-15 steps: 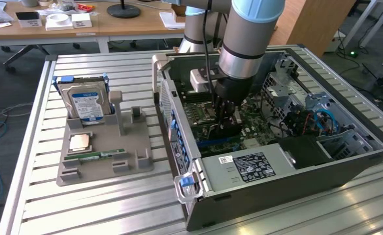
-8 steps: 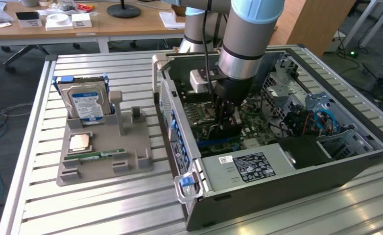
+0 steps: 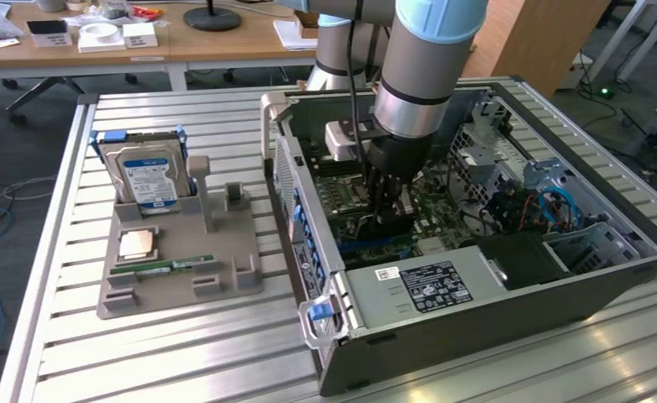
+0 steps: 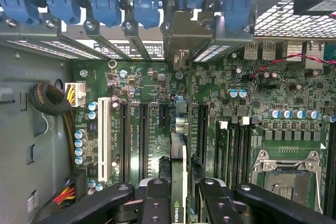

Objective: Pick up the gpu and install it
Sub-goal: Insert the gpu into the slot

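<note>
My gripper point(image 3: 387, 217) reaches down into the open computer case point(image 3: 496, 315), just above the motherboard point(image 3: 345, 189). It is shut on the gpu point(image 4: 177, 209), a thin card seen edge-on between the two black fingers point(image 4: 155, 200). The card stands upright over the expansion slots point(image 4: 143, 135) of the green motherboard point(image 4: 231, 108). Its metal bracket end point(image 4: 181, 40) lies against the case's rear slot openings, under the blue clips point(image 4: 146, 9). In the exterior view the card point(image 3: 382, 228) shows as a dark piece below the fingers, and whether it sits in a slot I cannot tell.
A grey holder point(image 3: 177, 269) to the exterior view's left of the case carries a silver hard drive point(image 3: 149, 178), a processor chip point(image 3: 138, 244) and a green memory stick point(image 3: 177, 266). Inside the case are a power supply point(image 3: 429, 287), cables point(image 3: 530, 210) and an empty CPU socket point(image 4: 286, 174).
</note>
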Robot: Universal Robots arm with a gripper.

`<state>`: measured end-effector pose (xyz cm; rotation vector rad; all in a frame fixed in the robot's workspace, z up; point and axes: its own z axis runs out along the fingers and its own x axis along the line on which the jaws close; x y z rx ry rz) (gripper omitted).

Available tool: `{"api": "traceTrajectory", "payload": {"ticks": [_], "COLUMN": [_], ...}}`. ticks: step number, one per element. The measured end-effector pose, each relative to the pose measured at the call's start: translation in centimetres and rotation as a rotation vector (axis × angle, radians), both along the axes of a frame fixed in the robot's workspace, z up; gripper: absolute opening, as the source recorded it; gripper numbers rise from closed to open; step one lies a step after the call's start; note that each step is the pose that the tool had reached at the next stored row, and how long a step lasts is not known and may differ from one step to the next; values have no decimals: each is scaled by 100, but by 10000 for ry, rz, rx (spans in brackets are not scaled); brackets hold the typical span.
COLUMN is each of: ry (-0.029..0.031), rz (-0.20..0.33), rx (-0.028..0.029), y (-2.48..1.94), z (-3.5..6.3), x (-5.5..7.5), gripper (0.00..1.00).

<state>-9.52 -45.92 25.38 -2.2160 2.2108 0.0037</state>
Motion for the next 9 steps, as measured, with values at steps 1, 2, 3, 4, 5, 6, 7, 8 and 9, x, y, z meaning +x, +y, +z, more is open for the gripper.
{"api": "traceTrajectory", "payload": {"ticks": [1,2,3,4,5,6,7,8,9], "ry": [0,-1,-1,-1,0,-1,-2,-1,-2], "rz": [-1,-1,-1,-1,0,-1,-1,-1,-1], "rx": [1,1,1,1,2,2,5,3,4], "y": [0,0,0,0,0,0,1,1,0], "z": [-1,-1,-1,-1,-2,-4,-10,-16,-24], "x": [-1,0,0,0,0,0,0,0,0], "gripper": [25,25,25,25,25,25,25,25,25]}}
